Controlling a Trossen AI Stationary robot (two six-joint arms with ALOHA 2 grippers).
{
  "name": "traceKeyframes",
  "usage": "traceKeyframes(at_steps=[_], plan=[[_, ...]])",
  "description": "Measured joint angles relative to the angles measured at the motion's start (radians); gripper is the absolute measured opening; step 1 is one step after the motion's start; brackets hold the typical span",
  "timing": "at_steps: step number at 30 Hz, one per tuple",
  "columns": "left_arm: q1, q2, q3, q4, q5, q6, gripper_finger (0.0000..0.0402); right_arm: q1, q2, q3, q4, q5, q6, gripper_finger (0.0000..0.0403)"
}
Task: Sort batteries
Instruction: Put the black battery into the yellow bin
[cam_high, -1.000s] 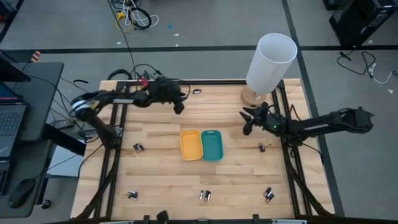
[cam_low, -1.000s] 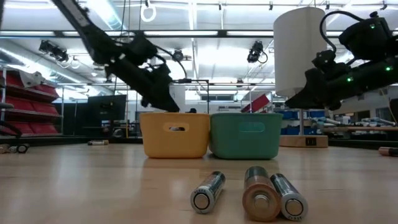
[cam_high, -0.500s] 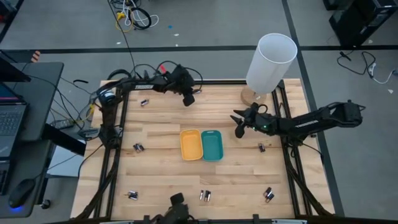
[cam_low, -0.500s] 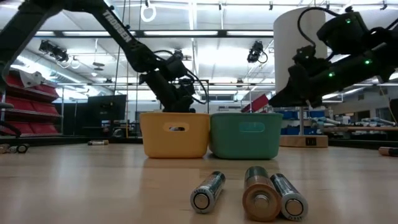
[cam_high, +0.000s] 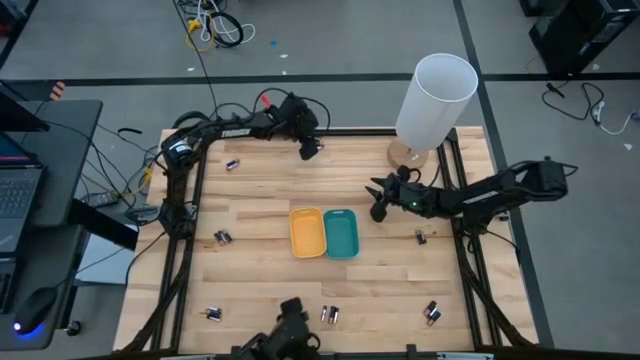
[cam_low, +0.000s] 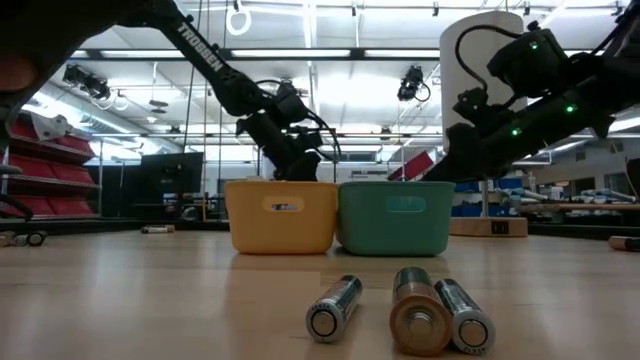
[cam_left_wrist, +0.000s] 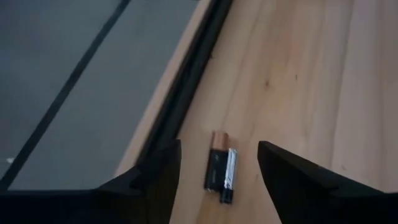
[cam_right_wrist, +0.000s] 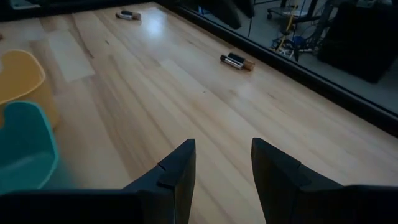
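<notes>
Small dark-and-silver batteries lie in pairs about the wooden table: (cam_high: 232, 164), (cam_high: 222, 237), (cam_high: 213, 314), (cam_high: 330, 315), (cam_high: 432, 313), (cam_high: 421, 236). Three of them lie close in the low view (cam_low: 420, 318). My left gripper (cam_high: 309, 149) is open at the far edge, with its fingers on either side of a battery pair (cam_left_wrist: 222, 175) that lies flat on the wood. My right gripper (cam_high: 378, 207) is open and holds nothing. It hovers right of the teal tray (cam_high: 340, 233), which stands beside the yellow tray (cam_high: 306, 232) at mid-table.
A tall white cylinder (cam_high: 436, 98) stands on a round wooden base at the far right corner. A black frame rail (cam_left_wrist: 186, 81) runs along the far edge beside my left gripper. A dark object (cam_high: 290, 318) sits at the near edge. A laptop desk stands left of the table.
My left gripper has swung toward the table's right and far edge and has come over the battery pair there. My right gripper has moved toward the table's left, nearer the teal tray. The dark object at the near edge has shifted farther onto the table.
</notes>
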Motion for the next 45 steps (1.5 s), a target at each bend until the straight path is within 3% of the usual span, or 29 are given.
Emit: traceKeyframes(at_steps=[6,12,15,33,45], plan=[[0.001,0.023,0.068,-0.012,0.025,-0.001,0.0228,0.000,0.018,0.028,0.001,0.001,-0.020,0.0143],[-0.014,0.181,0.278,-0.285,0.004,0.051,0.0227,-0.002,0.016,0.057,0.003,0.002,-0.045,0.0143],[-0.015,0.212,0.328,-0.319,-0.008,0.066,0.0227,0.000,0.016,0.057,0.000,0.002,-0.036,0.0143],[-0.001,0.264,0.330,-0.249,-0.004,0.075,0.0227,0.001,0.016,0.057,-0.001,-0.003,0.003,0.0143],[0.014,0.266,0.329,-0.293,-0.027,0.077,0.0227,-0.015,0.015,0.056,0.004,-0.005,-0.021,0.0143]])
